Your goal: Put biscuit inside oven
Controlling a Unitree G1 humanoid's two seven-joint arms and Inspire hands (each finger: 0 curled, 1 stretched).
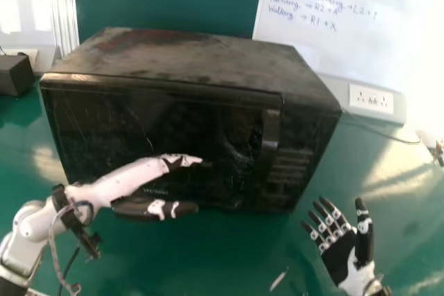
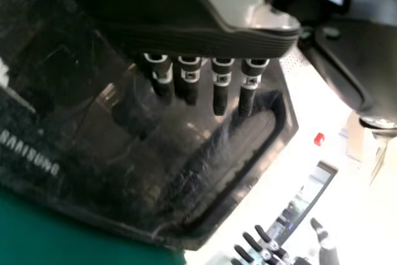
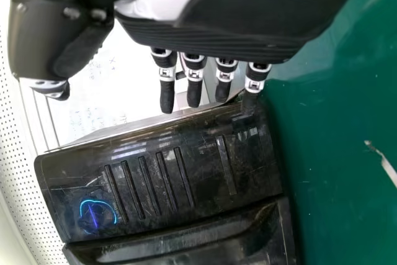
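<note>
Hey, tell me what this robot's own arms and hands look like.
The left arm is white and grey with rounded casings, a dark clamp-like piece and a loose grey cable looping off it. The left hand and right hand match: white and black shells with ribbed black edges, and slim black fingers with pale bands.
</note>
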